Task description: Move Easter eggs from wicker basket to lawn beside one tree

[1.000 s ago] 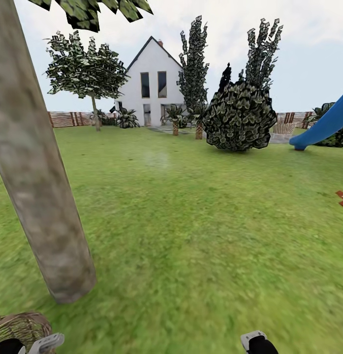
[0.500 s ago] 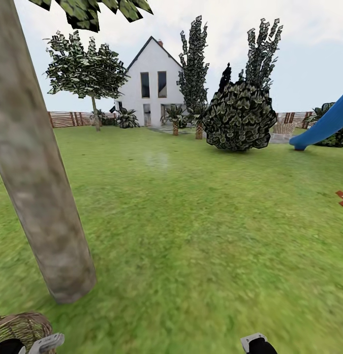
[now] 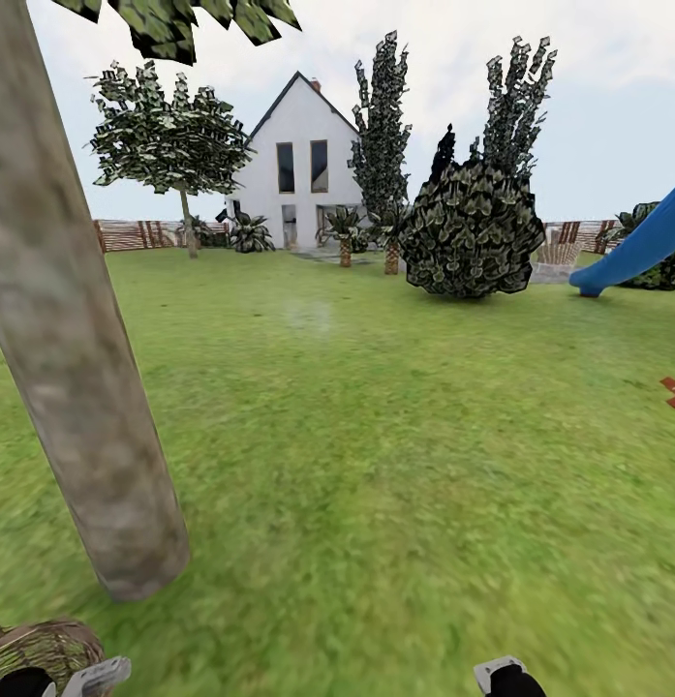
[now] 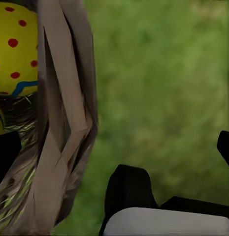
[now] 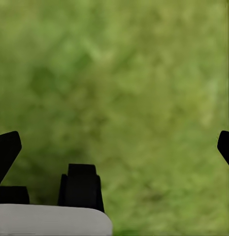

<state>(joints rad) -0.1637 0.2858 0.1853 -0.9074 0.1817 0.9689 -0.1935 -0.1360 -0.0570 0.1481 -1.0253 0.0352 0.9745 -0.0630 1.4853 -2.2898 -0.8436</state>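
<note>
Basket beside left hand, spread

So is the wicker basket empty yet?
No. The left wrist view shows a red-dotted yellow egg inside the wicker basket, with another yellow edge below.

My left gripper has black fingers with blunt, angled tips, and behind them sits a black block on a pale grey, rounded housing. My right gripper is built the same: matte black fingertips at either side, a squat black block with a ridged top, and a light grey casing beneath. From my head, each arm ends in a black, rounded wrist with a light grey bracket on it.
</note>
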